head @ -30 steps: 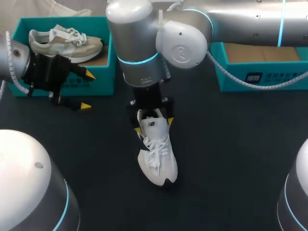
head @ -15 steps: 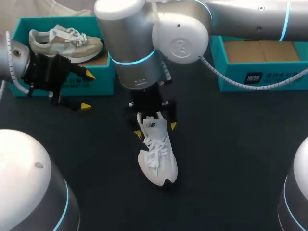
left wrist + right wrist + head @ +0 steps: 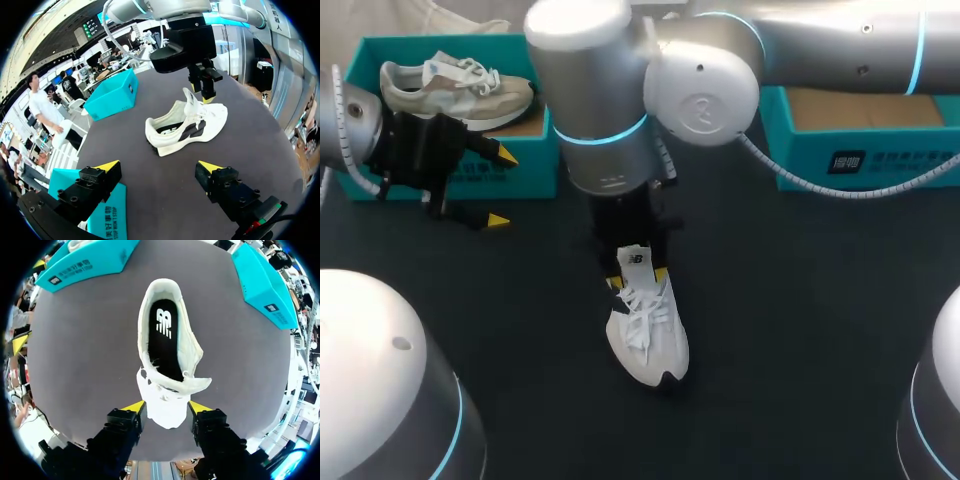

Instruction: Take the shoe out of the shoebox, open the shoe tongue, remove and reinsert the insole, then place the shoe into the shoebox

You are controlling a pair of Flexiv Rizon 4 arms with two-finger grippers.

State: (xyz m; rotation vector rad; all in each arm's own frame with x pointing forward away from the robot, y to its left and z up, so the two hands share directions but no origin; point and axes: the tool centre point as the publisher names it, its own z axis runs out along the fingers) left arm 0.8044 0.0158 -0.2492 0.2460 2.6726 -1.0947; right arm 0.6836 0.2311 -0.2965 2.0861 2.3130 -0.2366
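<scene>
The white sneaker (image 3: pixel 648 335) stands upright on its sole on the black table (image 3: pixel 800 330), toe pointing toward the robot and heel toward the far side.

Right arm: it enters from the right, crosses above the sneaker's heel end and turns its wrist straight down. The right gripper (image 3: pixel 635 278) hangs vertically over the sneaker's throat. In the right wrist view its two yellow tips press the shoe tongue (image 3: pixel 167 412) from both sides, so the tongue is clamped and lifted off the laces. Ahead of the tongue, the sneaker's opening exposes the black insole (image 3: pixel 162 340), which lies flat inside.

Left arm: it sits well apart from the sneaker, on its left. The left gripper (image 3: pixel 503 188) points toward the sneaker with fingers spread wide and nothing between them.

An open shoebox (image 3: pixel 860 160) lies beyond the sneaker to its right. A second shoebox (image 3: pixel 450 170) lies beyond it to the left, holding a beige sneaker (image 3: pixel 455 88).
</scene>
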